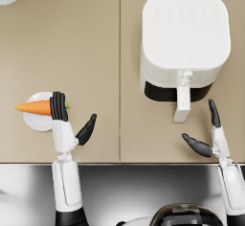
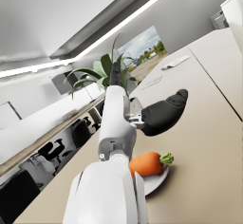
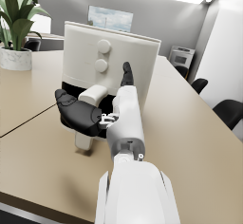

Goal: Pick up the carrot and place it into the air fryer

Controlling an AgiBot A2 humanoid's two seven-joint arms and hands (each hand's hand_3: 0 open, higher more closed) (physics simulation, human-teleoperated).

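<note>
Carrot (image 1: 33,107) lies on its side on a small white plate (image 1: 34,122), on the left part of the tan table (image 1: 86,52). Tip points away from the fryer; green stub end (image 2: 166,159) faces toward it.

Left hand (image 1: 64,117) is over the plate. In the head view its fingers (image 1: 58,105) lie straight across the carrot's body just beside the leafy end, whose green stub still shows, while the thumb (image 1: 87,129) sticks out to the fryer side, well off the carrot. In the left wrist view the thumb sits above and apart from the carrot, with table visible between them. Fingers are spread, not wrapped around anything; the carrot rests on the plate, not grasped. Whether the fingers actually touch the carrot, I cannot tell (the forearm hides the contact zone in the wrist view).

Air fryer (image 1: 184,43) stands on the right part of the table, white, with a dark band at its base and its drawer handle (image 1: 183,103) pointing toward the robot.

Right hand (image 1: 210,134) hovers just in front of the handle, to its right. Fingers extended, thumb splayed wide, holding nothing. In the right wrist view the thumb (image 3: 76,111) sits near the handle, and contact is not clear.

A plant pot (image 3: 14,57) stands at the table's far left corner.
</note>
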